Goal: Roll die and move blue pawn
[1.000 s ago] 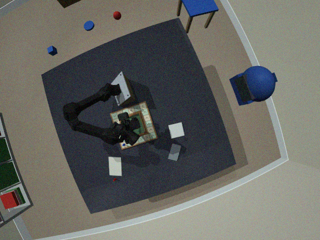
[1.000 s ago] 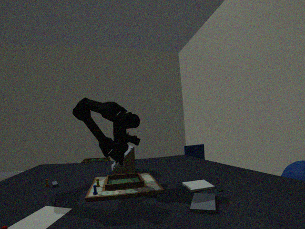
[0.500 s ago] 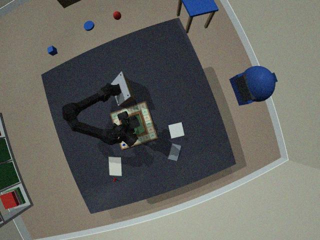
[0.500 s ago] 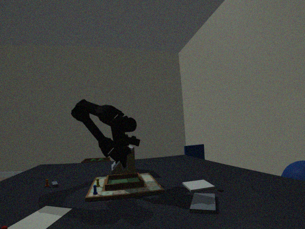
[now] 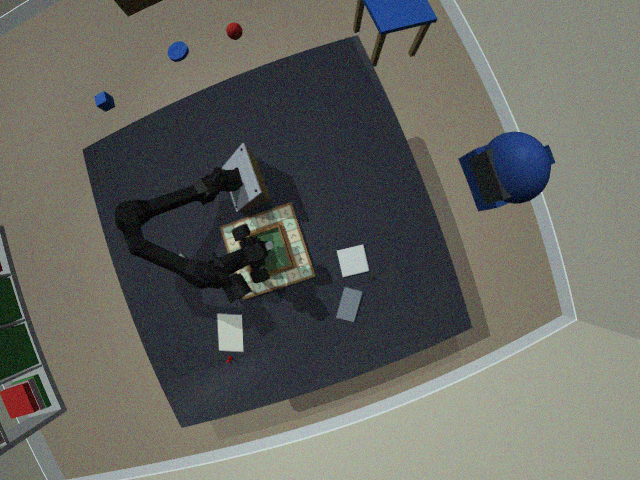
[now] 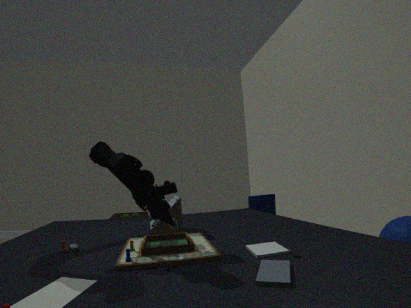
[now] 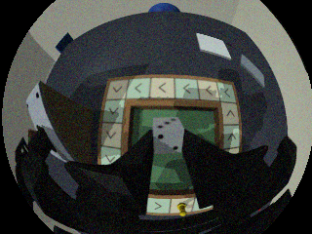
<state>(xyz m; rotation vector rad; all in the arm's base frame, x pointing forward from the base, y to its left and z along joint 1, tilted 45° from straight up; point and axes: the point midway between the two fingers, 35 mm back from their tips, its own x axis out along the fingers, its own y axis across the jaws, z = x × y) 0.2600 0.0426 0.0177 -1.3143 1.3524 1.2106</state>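
My gripper (image 5: 267, 246) (image 6: 174, 225) (image 7: 167, 133) is shut on the pale grey die (image 5: 269, 244) (image 7: 167, 128). It holds the die above the green-floored tray (image 5: 287, 248) (image 6: 167, 249) (image 7: 171, 103). The tray sits in the middle of the arrow-marked board (image 5: 294, 236) (image 6: 205, 246) (image 7: 162, 88). The blue pawn (image 6: 128, 255) stands upright at the board's near left corner in the exterior view. It is hidden behind the arm in the top view and does not show in the wrist view. The yellow pawn (image 6: 131, 245) (image 7: 182, 209) stands on a board square close by.
A slanted white-topped block (image 5: 251, 175) (image 7: 68, 122) stands beside the board, at the arm's base. A white square slab (image 5: 353, 260) (image 6: 267, 249) and a grey slab (image 5: 349, 304) (image 6: 273, 271) lie opposite. A white sheet (image 5: 230, 333) lies near a red piece (image 5: 229, 359). An orange pawn (image 6: 63, 246) stands off the board.
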